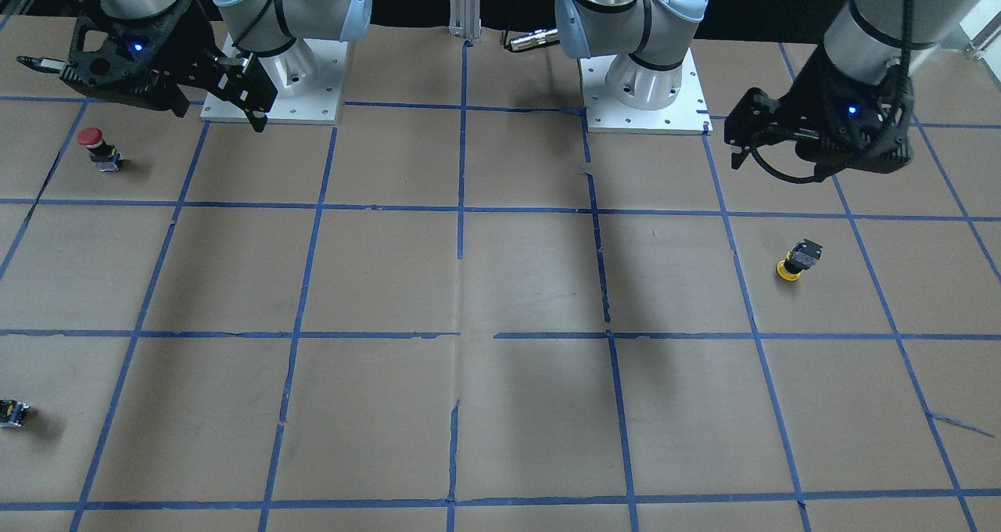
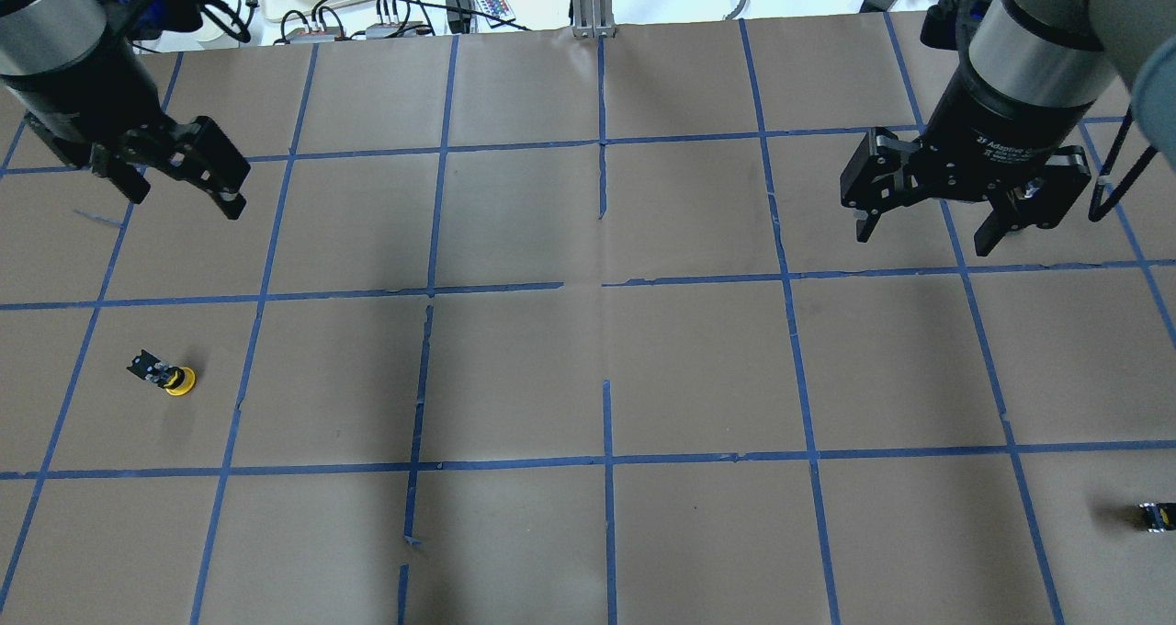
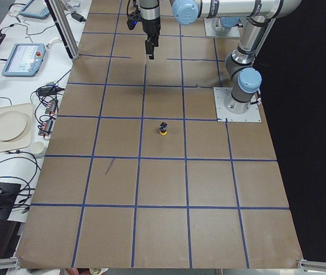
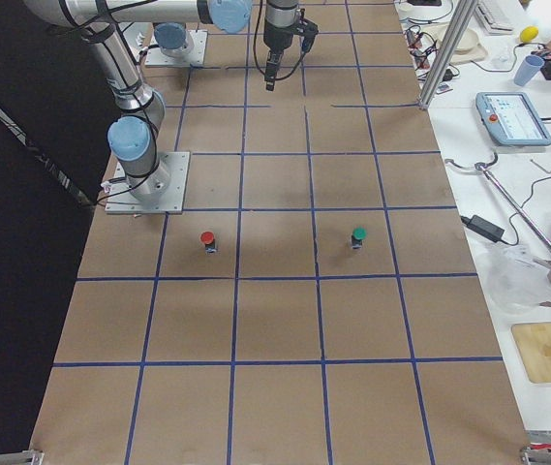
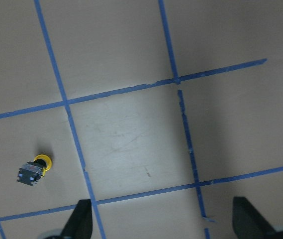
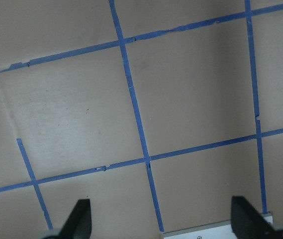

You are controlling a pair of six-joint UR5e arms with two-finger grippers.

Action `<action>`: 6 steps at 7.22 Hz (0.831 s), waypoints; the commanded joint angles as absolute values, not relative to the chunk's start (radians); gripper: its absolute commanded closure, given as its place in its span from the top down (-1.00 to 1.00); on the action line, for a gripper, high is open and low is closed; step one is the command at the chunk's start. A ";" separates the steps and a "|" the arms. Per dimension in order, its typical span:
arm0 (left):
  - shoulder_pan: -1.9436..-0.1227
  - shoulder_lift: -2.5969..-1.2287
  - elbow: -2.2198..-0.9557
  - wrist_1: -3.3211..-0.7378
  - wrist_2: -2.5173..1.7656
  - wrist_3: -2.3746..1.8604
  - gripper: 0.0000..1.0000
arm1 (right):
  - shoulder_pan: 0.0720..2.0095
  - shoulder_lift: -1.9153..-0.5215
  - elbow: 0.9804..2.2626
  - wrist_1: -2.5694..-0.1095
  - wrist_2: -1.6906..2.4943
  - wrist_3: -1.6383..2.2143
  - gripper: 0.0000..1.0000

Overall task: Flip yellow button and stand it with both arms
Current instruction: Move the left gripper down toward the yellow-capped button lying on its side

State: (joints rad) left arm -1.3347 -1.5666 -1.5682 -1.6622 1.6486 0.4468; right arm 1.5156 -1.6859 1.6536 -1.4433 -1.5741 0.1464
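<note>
The yellow button (image 1: pixel 798 260) (image 2: pixel 165 374) (image 3: pixel 163 128) rests on the brown paper with its yellow cap against the surface and its black and grey body pointing away from the cap. It also shows at the lower left of the left wrist view (image 5: pixel 34 169). My left gripper (image 2: pixel 179 193) (image 5: pixel 163 224) hangs open high above the table, farther from the robot than the button and apart from it. My right gripper (image 2: pixel 926 237) (image 6: pixel 163 224) hangs open over bare paper on the other half of the table. Neither holds anything.
A red-capped button (image 1: pixel 92 145) (image 4: pixel 207 239) stands on the right arm's side. A green-capped button (image 4: pixel 357 235) stands beyond it, its small dark body at the frame edge. Two white base plates (image 1: pixel 274 86) (image 1: pixel 645 94) are at the robot's edge.
</note>
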 commanded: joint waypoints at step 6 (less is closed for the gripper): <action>-0.953 -1.583 -2.059 -1.040 1.648 1.022 0.99 | 1.516 -1.687 1.654 -1.443 -1.574 0.144 0.99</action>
